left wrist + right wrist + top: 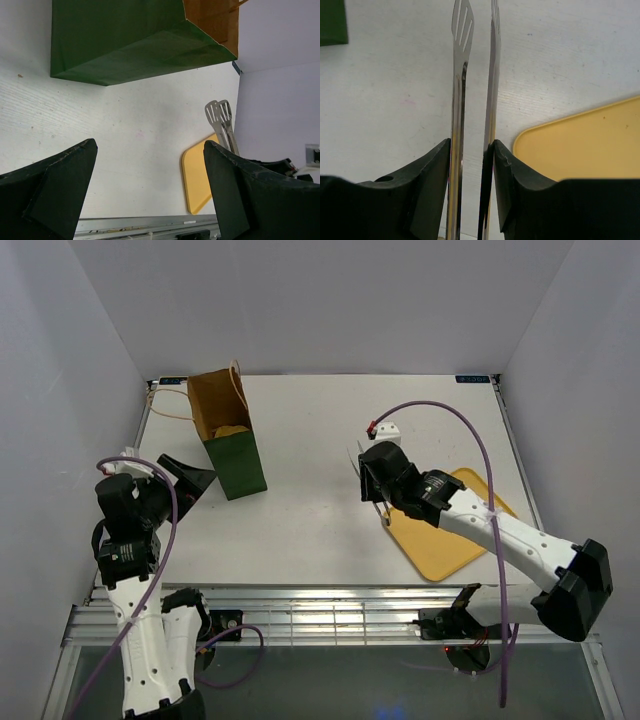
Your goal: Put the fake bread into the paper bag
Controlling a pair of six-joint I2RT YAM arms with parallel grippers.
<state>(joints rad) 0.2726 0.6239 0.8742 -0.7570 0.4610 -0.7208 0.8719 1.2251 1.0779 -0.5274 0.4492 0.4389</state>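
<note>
Bread piece (232, 430) inside the paper bag (236, 465) near the bench (300, 440)'s far-left corner looks light, stiff; grip it mid-body. Right gripper (472, 175) pinches tongs (462, 100); left gripper (150, 145) spread.

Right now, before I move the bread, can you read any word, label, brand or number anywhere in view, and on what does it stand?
No text is readable in any view.
Dark strip at the far right edge of the table: a label, too small to read.
Matching strip at its far left edge: too small to read.
Paper bag, tongs, yellow tray: no print visible.
</note>
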